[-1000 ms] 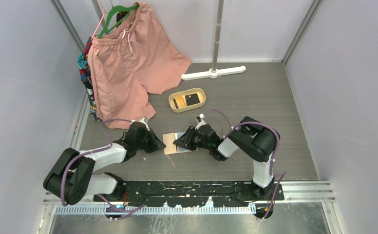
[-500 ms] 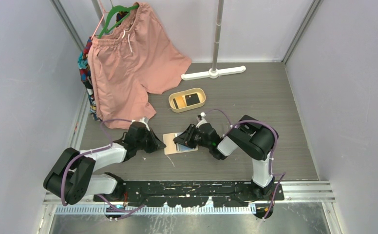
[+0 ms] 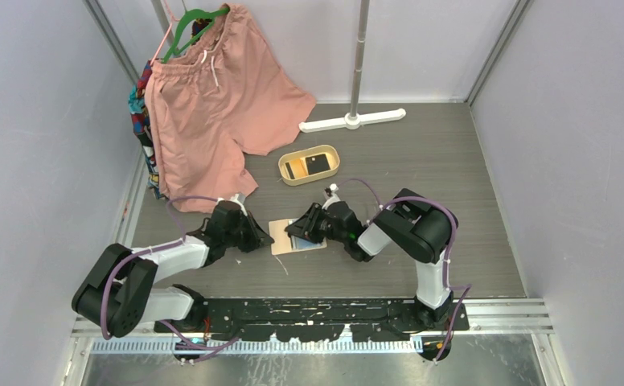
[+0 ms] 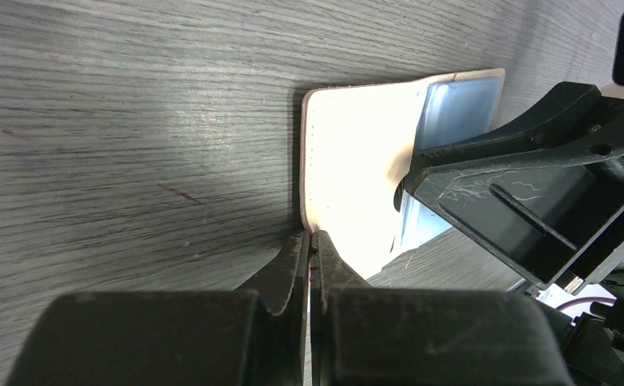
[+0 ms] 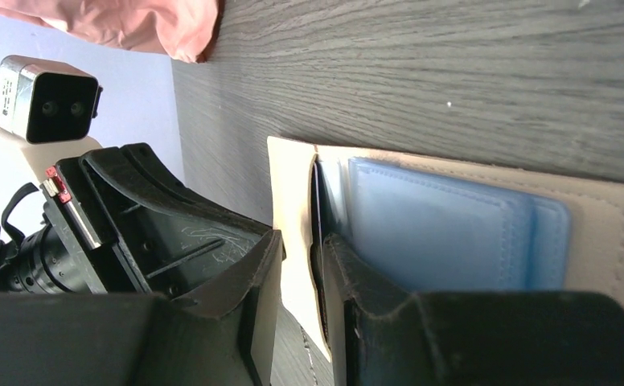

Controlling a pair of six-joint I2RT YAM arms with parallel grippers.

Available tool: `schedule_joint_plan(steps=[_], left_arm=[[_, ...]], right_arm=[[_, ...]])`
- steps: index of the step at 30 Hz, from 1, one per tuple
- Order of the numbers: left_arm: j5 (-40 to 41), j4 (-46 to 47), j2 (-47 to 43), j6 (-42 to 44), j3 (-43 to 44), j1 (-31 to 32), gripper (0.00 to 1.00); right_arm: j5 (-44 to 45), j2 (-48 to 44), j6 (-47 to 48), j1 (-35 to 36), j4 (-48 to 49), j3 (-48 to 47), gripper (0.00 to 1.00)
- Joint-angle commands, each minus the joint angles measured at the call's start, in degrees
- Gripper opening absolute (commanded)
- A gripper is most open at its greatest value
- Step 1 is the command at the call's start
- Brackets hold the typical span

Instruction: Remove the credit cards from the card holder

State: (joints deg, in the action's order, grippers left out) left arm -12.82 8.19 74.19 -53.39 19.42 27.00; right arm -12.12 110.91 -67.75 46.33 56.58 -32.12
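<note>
Beige card holder (image 4: 349, 161) touched by left end effector (image 4: 310, 241); right end effector (image 5: 302, 249) parted astride it.

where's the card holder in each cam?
Top external: card holder low centre, right of the left tool.
Left wrist: centre, just beyond that shut tool.
Right wrist: centre-right, blue pockets showing.
Shared landmark: the left tool, at its edge in all three.

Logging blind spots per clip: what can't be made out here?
- Top view: right gripper covers half the card holder.
- Right wrist: dark sliver between the fingers: card or shadow, and any grip, unclear.
- Left wrist: left gripper, closed tips hide whether they pinch or press the card holder.
- Top view: tray contents too small to identify.
</note>
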Motion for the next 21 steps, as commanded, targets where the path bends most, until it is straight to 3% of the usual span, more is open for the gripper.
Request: schedule_joint_plan(steps=[1,10,21], left_arm=[[4.16,-9.97,3.67,3.02,-2.78,0.51,0.00],[4.20,-10.28,3.61,3.02,-2.55,0.51,0.00],[4.07,-10.31,3.90,3.11,-2.45,0.46,0.00]], right_arm=[[0.95,-1.49,2.87,0.47,-5.62,-2.13,0.33],[-3.95,2.67,0.13,1.05,1.44,-2.66,0.33],[-3.94,2.65,0.07,0.98,2.65,-1.36,0.29]])
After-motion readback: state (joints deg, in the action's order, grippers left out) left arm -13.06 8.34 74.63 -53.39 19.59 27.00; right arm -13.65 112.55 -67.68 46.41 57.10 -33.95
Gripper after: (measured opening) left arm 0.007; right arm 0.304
